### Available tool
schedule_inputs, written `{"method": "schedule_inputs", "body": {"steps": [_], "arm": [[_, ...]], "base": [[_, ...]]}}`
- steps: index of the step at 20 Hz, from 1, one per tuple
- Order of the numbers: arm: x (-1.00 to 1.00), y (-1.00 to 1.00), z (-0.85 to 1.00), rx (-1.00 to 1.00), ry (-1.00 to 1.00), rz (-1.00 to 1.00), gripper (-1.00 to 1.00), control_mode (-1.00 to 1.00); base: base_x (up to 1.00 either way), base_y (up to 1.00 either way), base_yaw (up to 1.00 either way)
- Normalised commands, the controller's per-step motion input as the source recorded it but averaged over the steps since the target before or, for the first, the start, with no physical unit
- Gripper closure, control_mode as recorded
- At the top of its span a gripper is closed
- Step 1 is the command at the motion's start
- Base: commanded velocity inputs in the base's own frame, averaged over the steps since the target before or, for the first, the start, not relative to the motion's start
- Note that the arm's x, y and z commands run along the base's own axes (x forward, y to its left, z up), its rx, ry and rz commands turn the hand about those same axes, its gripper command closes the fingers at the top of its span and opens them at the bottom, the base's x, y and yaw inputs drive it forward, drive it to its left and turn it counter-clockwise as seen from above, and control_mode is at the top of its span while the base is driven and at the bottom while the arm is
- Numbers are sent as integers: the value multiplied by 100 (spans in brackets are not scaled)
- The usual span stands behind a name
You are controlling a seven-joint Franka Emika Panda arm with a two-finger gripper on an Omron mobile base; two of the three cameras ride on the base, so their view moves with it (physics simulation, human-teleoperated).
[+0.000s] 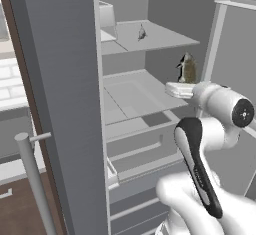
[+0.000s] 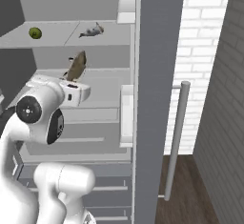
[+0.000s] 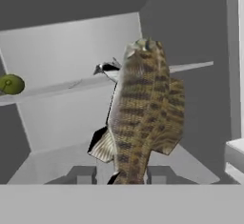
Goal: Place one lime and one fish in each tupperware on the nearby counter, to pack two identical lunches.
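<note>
Inside the open fridge, the fingers (image 3: 114,175) pinch the brown fish (image 3: 143,118) upright by its tail; the grip looks slim, so withdrawing slowly seems wise.

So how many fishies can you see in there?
2. The brown fish stands upright between the pincer's tips, above the middle shelf. The grey fish lies on the upper shelf. More may be hidden.

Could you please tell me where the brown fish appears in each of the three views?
Left base view: brown fish right of centre, above the gripper.
Right base view: upper left, above the hand.
Hand view: centre, upright between the fingertips.
Shared landmark: grey fish on the upper shelf.
</note>
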Motion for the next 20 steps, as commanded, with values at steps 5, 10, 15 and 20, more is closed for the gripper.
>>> {"method": "schedule_inputs", "body": {"steps": [5,10,15,20], "arm": [[-100,-2,-52,-4,24,0,100,-100],[-66,1,-47,-7,49,0,100,-100],[0,2,-12,-1,8,0,100,-100],[0,0,-8,0,-2,0,100,-100]], "base": [[0,0,0],[0,0,0],[0,0,0],[0,0,0]]}}
